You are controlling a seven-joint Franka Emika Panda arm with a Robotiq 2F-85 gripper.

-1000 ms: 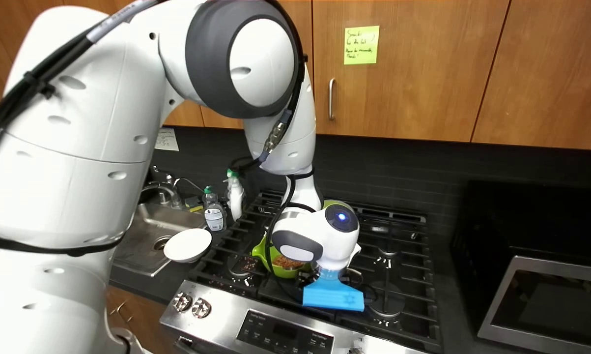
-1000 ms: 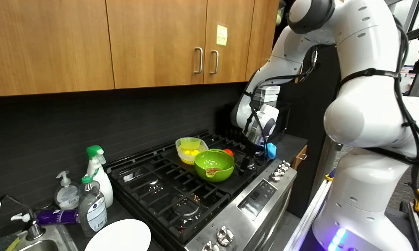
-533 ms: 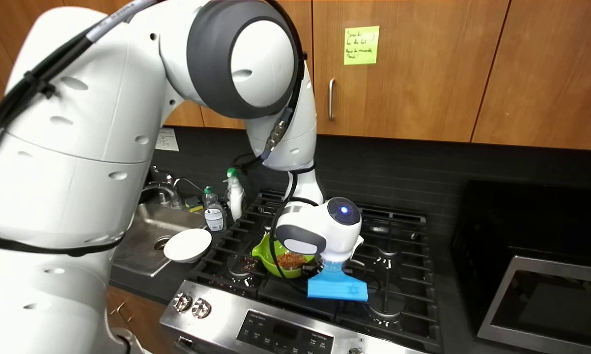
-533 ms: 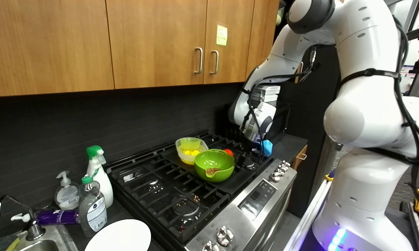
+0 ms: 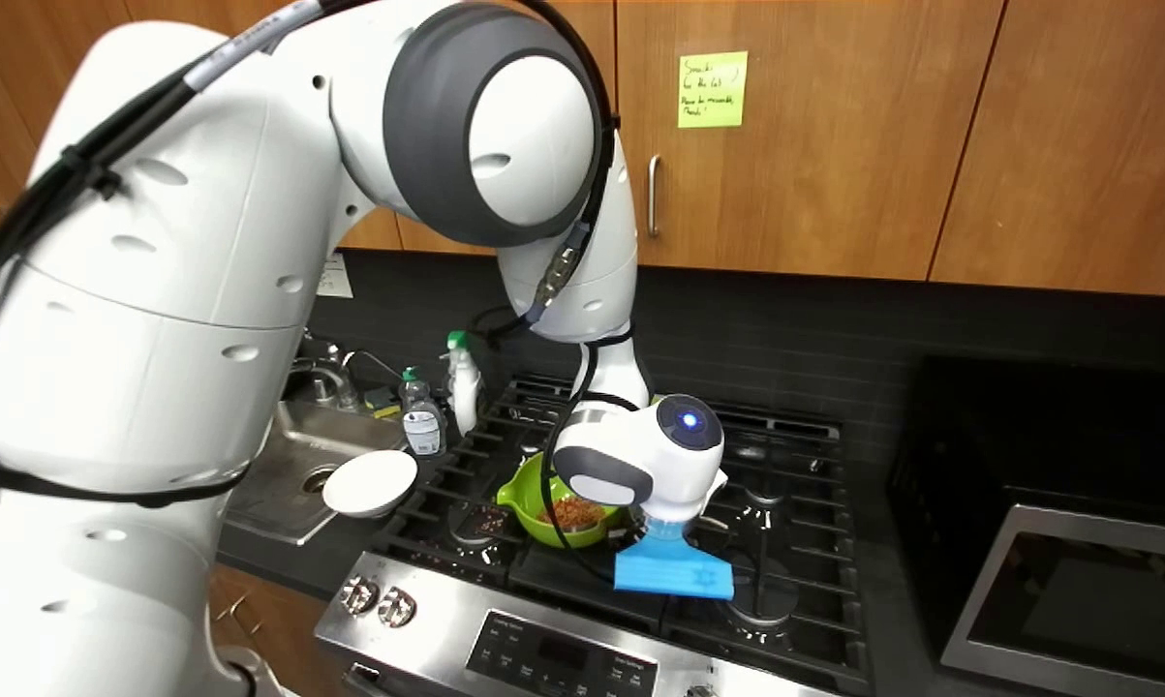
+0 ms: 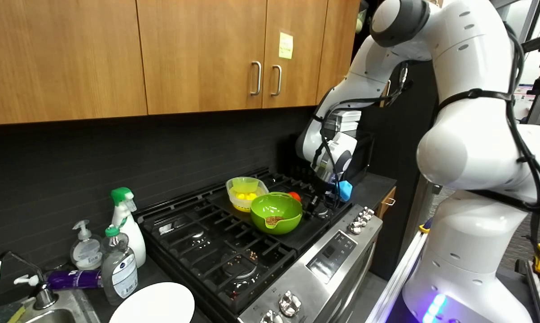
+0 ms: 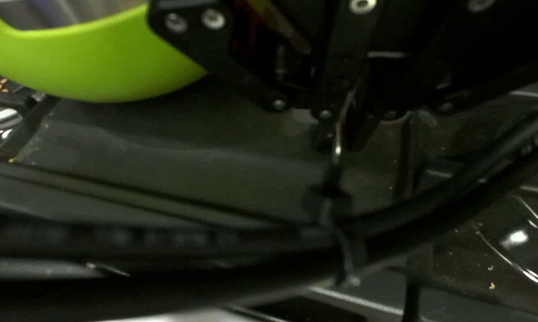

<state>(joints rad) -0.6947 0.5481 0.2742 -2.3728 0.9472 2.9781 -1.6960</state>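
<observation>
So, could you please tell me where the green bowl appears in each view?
In an exterior view: green bowl below centre, partly behind the arm.
In an exterior view: green bowl below centre, unobstructed.
In the wrist view: green bowl upper left, cut off.
Shared landmark: the black stovetop beneath it.

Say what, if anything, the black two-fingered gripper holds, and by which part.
Cannot be told: the black gripper is shadowed and blurred at its tips, and no held thing shows clearly.

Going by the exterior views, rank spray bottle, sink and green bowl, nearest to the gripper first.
In both exterior views:
1. Green bowl, on the stove beside the gripper.
2. Spray bottle, just left of the stove.
3. Sink, farther left.
</observation>
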